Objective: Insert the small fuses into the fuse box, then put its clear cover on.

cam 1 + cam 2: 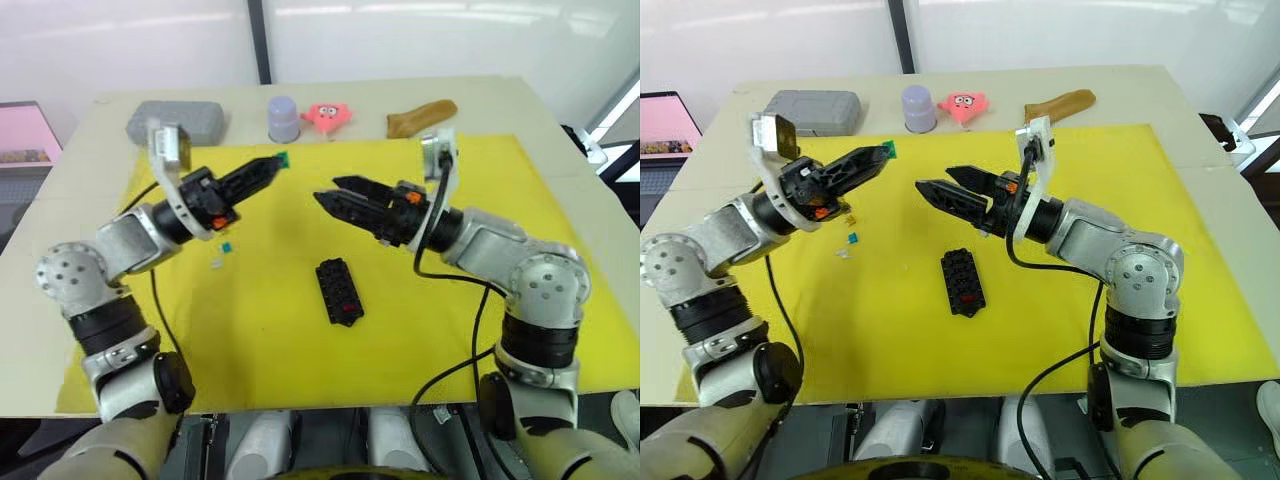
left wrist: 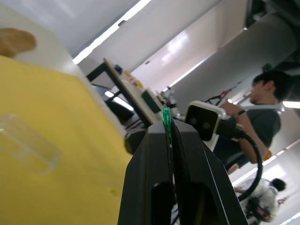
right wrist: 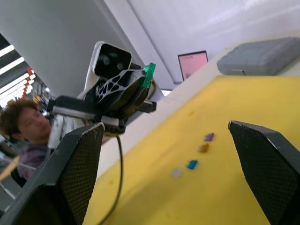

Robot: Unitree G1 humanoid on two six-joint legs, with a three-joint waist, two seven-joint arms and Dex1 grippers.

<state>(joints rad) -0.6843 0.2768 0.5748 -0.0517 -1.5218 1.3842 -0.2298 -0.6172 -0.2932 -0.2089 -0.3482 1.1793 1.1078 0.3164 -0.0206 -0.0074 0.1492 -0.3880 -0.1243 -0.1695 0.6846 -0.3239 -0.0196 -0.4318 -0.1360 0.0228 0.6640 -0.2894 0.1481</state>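
Behind the fuse box (image 1: pixel 339 290), grey case (image 1: pixel 176 120), cup (image 1: pixel 283 118).

Fuse box (image 1: pixel 339 291) lies on mat (image 1: pixel 300 370), loose fuses (image 1: pixel 222 254) to its left.

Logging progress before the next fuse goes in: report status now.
Left gripper shut on green fuse, held above the yellow mat. Right gripper open, empty. Fuse box on the mat between the arms, nothing over it.
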